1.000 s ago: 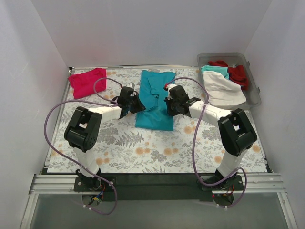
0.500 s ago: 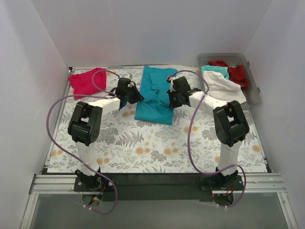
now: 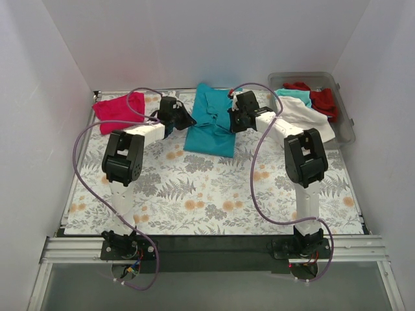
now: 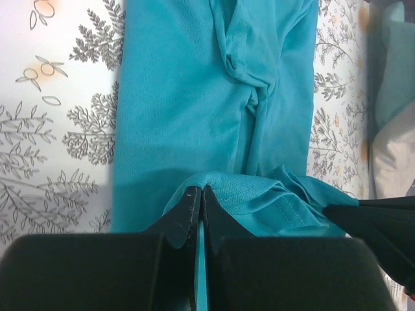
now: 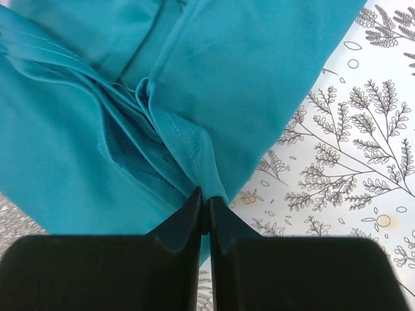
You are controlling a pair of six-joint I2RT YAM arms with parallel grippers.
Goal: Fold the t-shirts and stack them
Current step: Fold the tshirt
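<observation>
Pinching the hem of the soft teal cotton t-shirt (image 3: 209, 126), left gripper (image 4: 196, 194) and right gripper (image 5: 203, 197) have carried it up-frame, folding the shirt shorter.

both arms look identical: the left arm (image 3: 123, 162) and right arm (image 3: 306, 162) have white links with chunky black joint housings, a thin purple cable (image 3: 73, 159) looping off each, and matte black jaws.

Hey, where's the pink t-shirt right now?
In the top view, the pink t-shirt lies at the far left corner of the table, just left of the left gripper and the teal t-shirt.
</observation>
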